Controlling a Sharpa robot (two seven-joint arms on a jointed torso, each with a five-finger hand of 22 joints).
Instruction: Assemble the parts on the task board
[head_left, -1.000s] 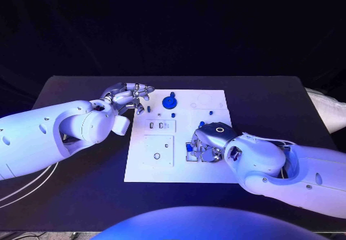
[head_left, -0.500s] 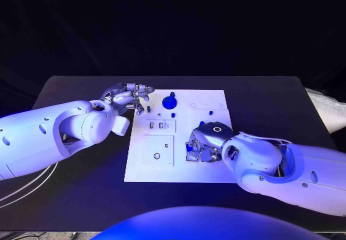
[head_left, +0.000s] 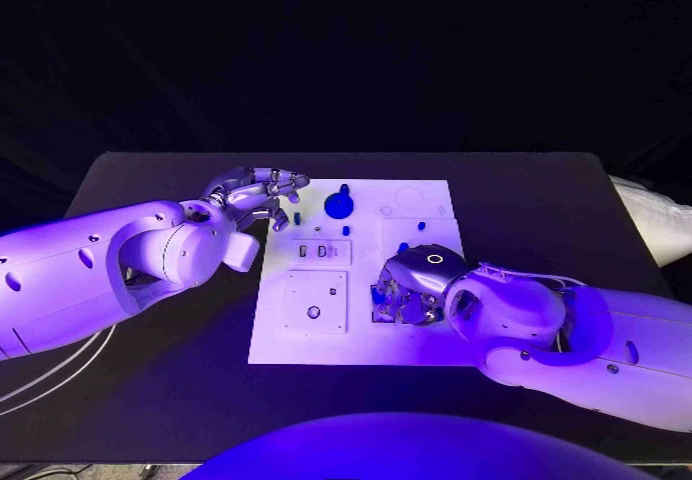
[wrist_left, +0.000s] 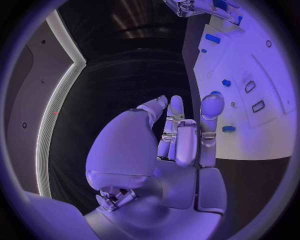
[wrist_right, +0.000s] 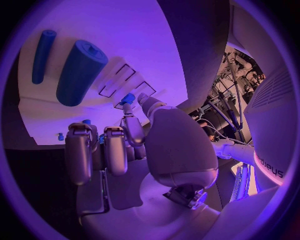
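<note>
The white task board lies mid-table. A round blue part stands near its far edge, with small blue parts around it. My right hand hovers low over the board's right-middle area. It pinches a small blue part between thumb and a fingertip; the part also shows beside the fingers from above. A thick blue cylinder and a thin blue rod lie on the board beyond it. My left hand hangs at the board's far left corner, fingers drawn together, holding nothing.
Two rectangular slots and a recessed square plate mark the board's left half. The black table extends on all sides of the board. More small blue parts dot the board near the left hand.
My right hand has stayed in place over the board. The left hand has stayed where it was.
</note>
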